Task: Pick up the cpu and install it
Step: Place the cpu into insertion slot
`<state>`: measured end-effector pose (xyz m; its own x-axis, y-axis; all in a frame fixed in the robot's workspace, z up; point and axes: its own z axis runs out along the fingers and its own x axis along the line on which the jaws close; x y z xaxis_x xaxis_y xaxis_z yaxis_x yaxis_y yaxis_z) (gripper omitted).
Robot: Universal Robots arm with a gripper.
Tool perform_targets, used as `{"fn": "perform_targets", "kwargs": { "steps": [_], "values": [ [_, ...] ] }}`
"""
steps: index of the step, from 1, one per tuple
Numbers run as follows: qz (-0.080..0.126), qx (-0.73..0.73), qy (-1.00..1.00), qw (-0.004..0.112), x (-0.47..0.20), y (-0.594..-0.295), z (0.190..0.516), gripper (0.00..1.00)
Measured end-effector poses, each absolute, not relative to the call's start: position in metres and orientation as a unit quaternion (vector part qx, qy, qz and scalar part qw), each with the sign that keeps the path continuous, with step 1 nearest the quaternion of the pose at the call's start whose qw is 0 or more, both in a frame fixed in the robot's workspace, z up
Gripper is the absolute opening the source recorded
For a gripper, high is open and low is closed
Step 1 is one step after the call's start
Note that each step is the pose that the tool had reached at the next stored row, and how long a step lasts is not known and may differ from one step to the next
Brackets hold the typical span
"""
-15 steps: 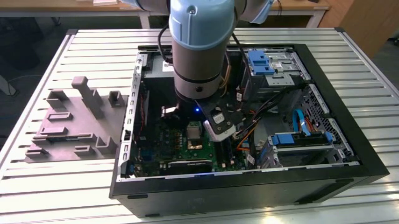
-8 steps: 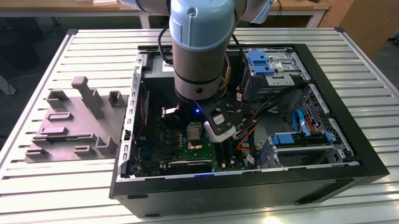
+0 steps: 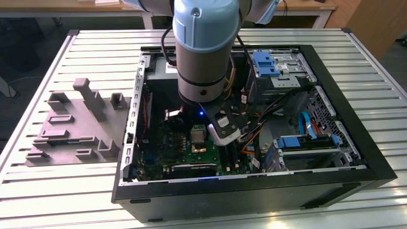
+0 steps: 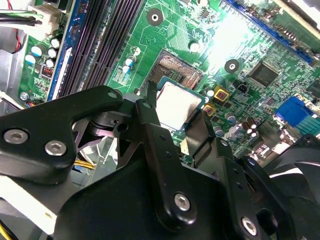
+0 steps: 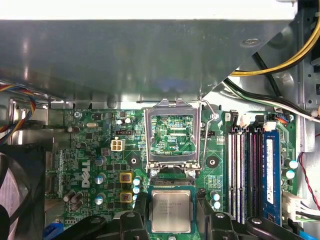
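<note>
- A white printed logo and small component labels are noted on the green board (image 5: 82, 172); none is transcribed.
- Faint lines of print are noted on the top of the cpu (image 5: 171, 211); too small to be made out.
- Small white print is noted inside the socket frame (image 5: 148, 135).

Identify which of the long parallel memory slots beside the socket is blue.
The outermost blue slot, farthest from the cpu held in the gripper; the slots between them are black.
</note>
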<state>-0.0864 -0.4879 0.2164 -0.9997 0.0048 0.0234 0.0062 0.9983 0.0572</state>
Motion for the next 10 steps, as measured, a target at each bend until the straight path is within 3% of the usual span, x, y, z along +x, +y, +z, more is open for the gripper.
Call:
{"fn": "perform_targets", "kwargs": {
  "steps": [10],
  "values": [
    [-0.021,0.002,-1.000,0.013,-0.086,-0.488,0.206,0.47]
  ]
}}
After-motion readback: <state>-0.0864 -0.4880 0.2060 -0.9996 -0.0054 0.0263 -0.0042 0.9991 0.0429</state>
